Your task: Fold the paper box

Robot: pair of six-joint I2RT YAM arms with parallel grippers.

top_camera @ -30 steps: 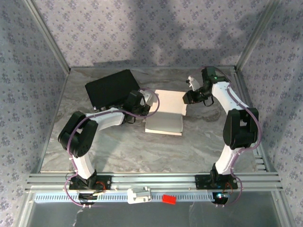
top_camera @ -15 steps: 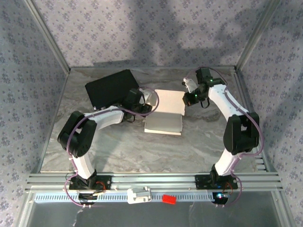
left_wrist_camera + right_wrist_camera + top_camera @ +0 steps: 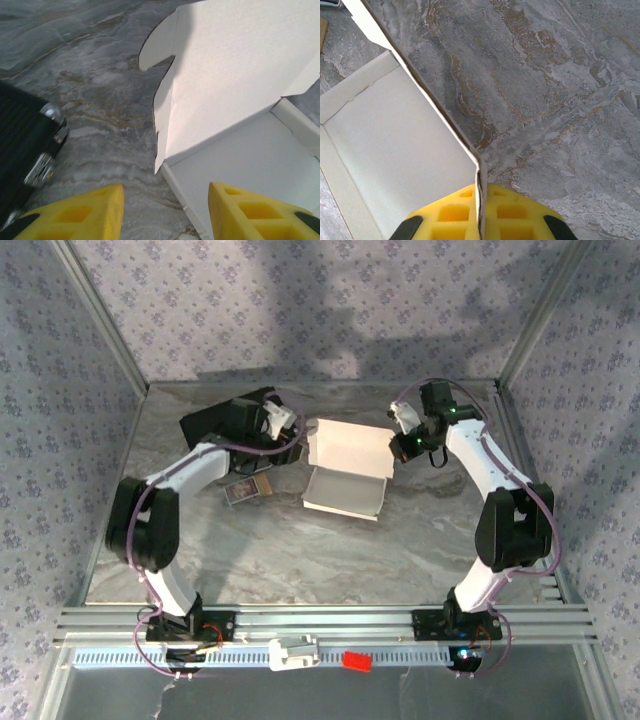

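The paper box (image 3: 345,495) is white cardboard, lying mid-table with its shallow tray flat and its lid panel (image 3: 350,447) standing up behind it. My right gripper (image 3: 400,446) is shut on the lid's right edge; in the right wrist view the thin card edge runs straight between the closed yellow fingers (image 3: 451,216) of that gripper (image 3: 480,205). My left gripper (image 3: 292,436) hangs open just off the box's left side, touching nothing. Its wrist view shows the paper box (image 3: 240,75) and the tray's left wall ahead of the left gripper (image 3: 165,215).
A black case (image 3: 208,426) lies at the back left, partly under my left arm, and shows as the black case (image 3: 20,145) in the left wrist view. A tiny printed card (image 3: 248,489) lies left of the tray. Metal frame posts edge the marble table (image 3: 300,560).
My left gripper opened, let go of the box and drew back left toward the black case, uncovering the small card. My right gripper shut on the lid's edge and the lid now stands raised.
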